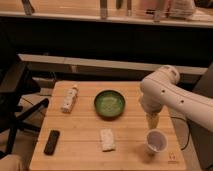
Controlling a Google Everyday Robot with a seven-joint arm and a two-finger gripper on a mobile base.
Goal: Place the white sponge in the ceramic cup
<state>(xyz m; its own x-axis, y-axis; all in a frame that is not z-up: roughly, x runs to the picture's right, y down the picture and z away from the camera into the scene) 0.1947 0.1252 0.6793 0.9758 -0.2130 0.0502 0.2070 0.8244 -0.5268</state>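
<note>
Where the white arm [167,92] bends down over the right side of the wooden table [82,127], the gripper [152,120] hangs at its lower end, a yellowish tip pointing downward. It sits above and slightly left of the ceramic cup [156,141], though I cannot tell whether it touches the cup's rim. Whether the claw is set wide or narrow cannot be told from this view, and nothing can be seen held in it.

The ceramic cup stands upright near the table's front right corner, its pale inside facing up. The white sponge [106,139] lies flat on the wood to the cup's left, well apart from it and from the gripper, near the front edge and about at the table's middle. Just behind the sponge rests a wide green bowl [109,103], round and dark-rimmed, to the left of the arm's elbow.

Farther left, a whitish bottle-shaped object [69,98] lies on its side near the back left of the table. A black remote [51,142] lies flat near the front left corner. Beyond the table's left edge stands a dark chair [15,92].
</note>
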